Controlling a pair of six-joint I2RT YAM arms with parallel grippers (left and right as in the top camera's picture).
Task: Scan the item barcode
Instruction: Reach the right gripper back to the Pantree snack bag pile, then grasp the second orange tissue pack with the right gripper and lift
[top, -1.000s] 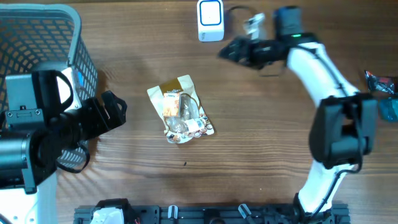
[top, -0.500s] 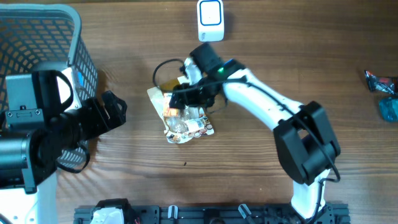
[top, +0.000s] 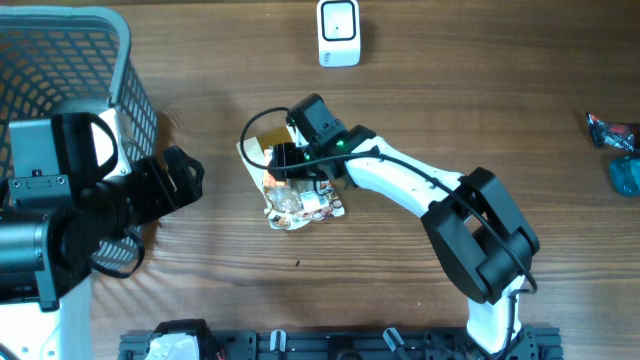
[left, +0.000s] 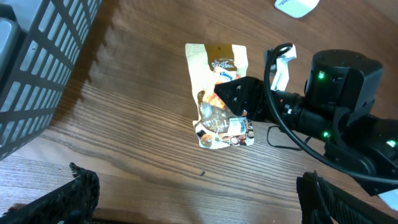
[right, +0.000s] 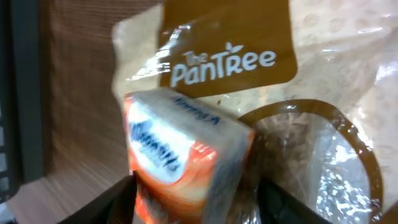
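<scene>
The item is a clear-and-brown "The PanTree" snack bag (top: 300, 205) lying flat mid-table, also seen in the left wrist view (left: 217, 56). An orange-and-white small pack (right: 180, 155) rests on the bag (right: 230, 56). My right gripper (top: 285, 165) is down on the bag's upper half. Its fingers straddle the orange pack: the left finger is against it, the right finger a sliver off. The right gripper (right: 196, 205) is open. The white scanner (top: 338, 32) stands at the table's back edge. My left gripper (left: 199, 199) hovers wide open and empty, left of the bag.
A grey plastic basket (top: 60, 60) fills the back left corner, beside the left arm. A dark wrapped packet (top: 610, 130) and a teal one (top: 625, 175) lie at the right edge. The right arm's cable (left: 280, 56) loops above the bag.
My right arm has swung from beside the scanner down and left onto the bag. Its jaws have narrowed around the orange pack. The left arm has not moved.
</scene>
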